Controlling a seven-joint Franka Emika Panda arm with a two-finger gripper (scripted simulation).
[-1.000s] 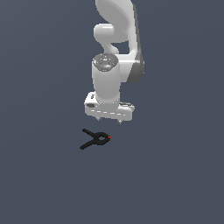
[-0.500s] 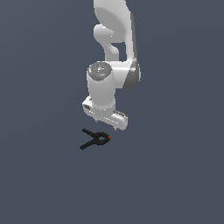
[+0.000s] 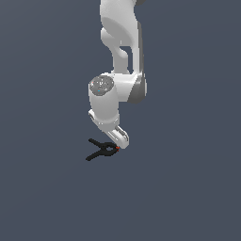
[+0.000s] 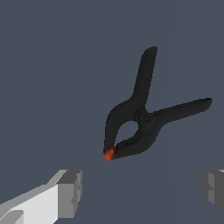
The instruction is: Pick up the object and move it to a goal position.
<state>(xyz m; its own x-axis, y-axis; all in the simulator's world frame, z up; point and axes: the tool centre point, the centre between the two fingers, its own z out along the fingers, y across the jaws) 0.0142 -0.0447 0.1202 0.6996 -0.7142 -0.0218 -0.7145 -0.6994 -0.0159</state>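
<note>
Small black spring clamp with a tiny red tip (image 4: pixel 140 122) | lies flat on the plain grey floor (image 3: pixel 47 197) | white robot gripper (image 4: pixel 142 192) low, just beside it, fingers spread wide, holding nothing | not picked up yet; grab, lift and carry left.

Bare grey desk (image 3: pixel 188 188) on every side of the black spring clamp (image 3: pixel 102 149); nothing else standing near it. Splayed handles (image 4: pixel 175 109) pointing toward the exterior view's left, with open floor beyond them. Red tip (image 4: pixel 109 153) lying closest to the fingers (image 4: pixel 70 192), just short of the gap between them in the wrist view. Gripper (image 3: pixel 115 140) low over the tip end, its white body crowding that side of the clamp. Fingers spread wide apart, the span between them unobstructed, and wider than the clamp's jaw end.
</note>
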